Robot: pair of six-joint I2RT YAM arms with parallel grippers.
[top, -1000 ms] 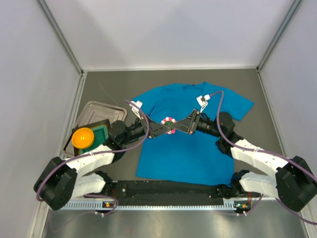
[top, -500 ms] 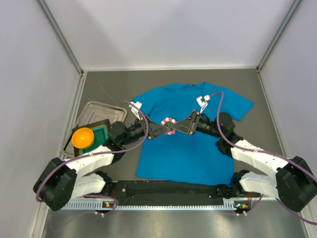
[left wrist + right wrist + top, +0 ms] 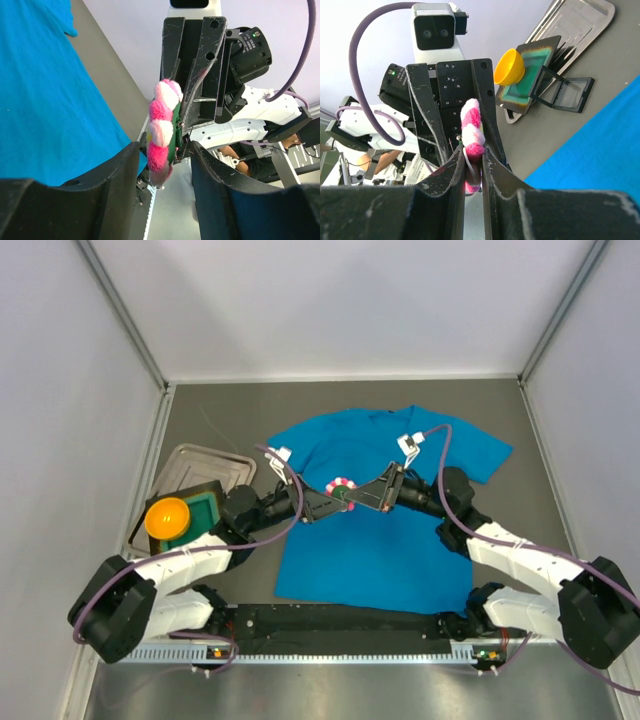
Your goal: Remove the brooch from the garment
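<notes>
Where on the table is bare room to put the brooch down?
Bare table lies between the T-shirt collar and the back wall, and between its right sleeve and the right wall. Crowded: the left side, with the metal tray, green case and orange object.

Grey table (image 3: 230, 410): garment (image 3: 380, 540), metal tray (image 3: 200, 460)
</notes>
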